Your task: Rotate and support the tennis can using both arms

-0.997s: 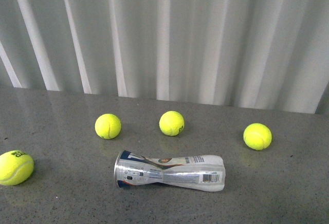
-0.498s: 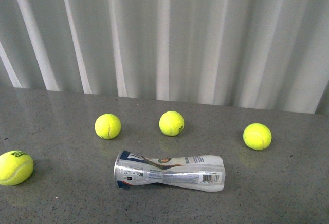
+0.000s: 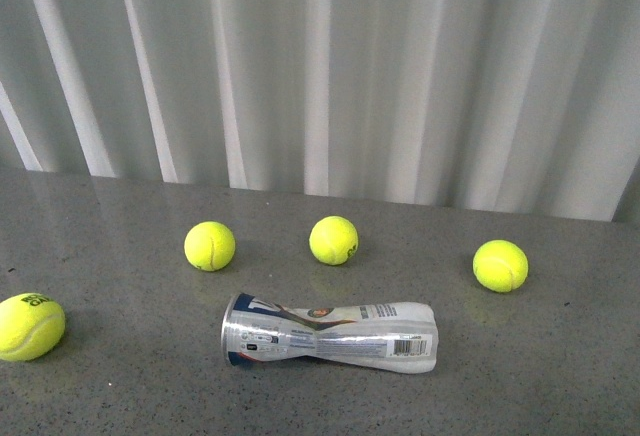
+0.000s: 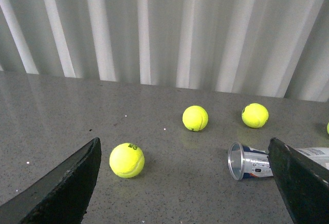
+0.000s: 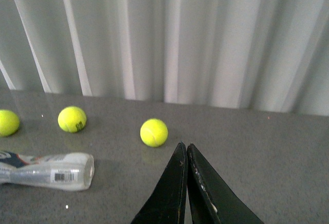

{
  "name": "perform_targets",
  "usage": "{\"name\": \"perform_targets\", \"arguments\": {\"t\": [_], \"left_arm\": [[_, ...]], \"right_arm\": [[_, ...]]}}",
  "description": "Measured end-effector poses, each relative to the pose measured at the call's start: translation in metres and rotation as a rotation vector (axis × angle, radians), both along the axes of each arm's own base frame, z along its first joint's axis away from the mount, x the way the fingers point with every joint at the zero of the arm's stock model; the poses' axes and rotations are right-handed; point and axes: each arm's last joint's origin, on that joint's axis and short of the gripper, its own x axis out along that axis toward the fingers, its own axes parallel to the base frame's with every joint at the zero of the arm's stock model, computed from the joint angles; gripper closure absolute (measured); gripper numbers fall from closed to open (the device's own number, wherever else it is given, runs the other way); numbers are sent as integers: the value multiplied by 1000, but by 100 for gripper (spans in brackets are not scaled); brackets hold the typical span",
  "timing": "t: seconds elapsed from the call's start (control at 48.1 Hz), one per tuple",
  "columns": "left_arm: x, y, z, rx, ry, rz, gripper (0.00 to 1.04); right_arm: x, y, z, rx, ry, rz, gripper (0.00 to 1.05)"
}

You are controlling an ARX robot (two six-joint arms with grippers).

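Tennis can (image 3: pixel 330 333): flat, mouth toward 9 o'clock, awaiting rotation.
Left gripper (image 4: pixel 183 144): fingers spread wide, likely to span it.
Right gripper (image 5: pixel 186 145): fingers together, perhaps for propping.

Staged lab bench, grey speckled tabletop (image 3: pixel 100 216), white pleated curtain (image 3: pixel 400 76) backdrop

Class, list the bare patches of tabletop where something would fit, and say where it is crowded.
Free: the strip along the wall; the table right of the tennis can, nearer than the rightmost ball. Crowded: between the can and the two middle balls.
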Motion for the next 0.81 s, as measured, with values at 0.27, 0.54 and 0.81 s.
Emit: {"name": "perform_targets", "arguments": {"t": [0.27,0.54,0.81], "left_arm": [[0,0,0,0,-1,0,7],[0,0,0,0,-1,0,7],[0,0,0,0,-1,0,7]], "right_arm": [[-8,0,-2,0,0,2,101],[-8,0,-2,0,0,2,59],[-8,0,-2,0,1,2,5]]}}
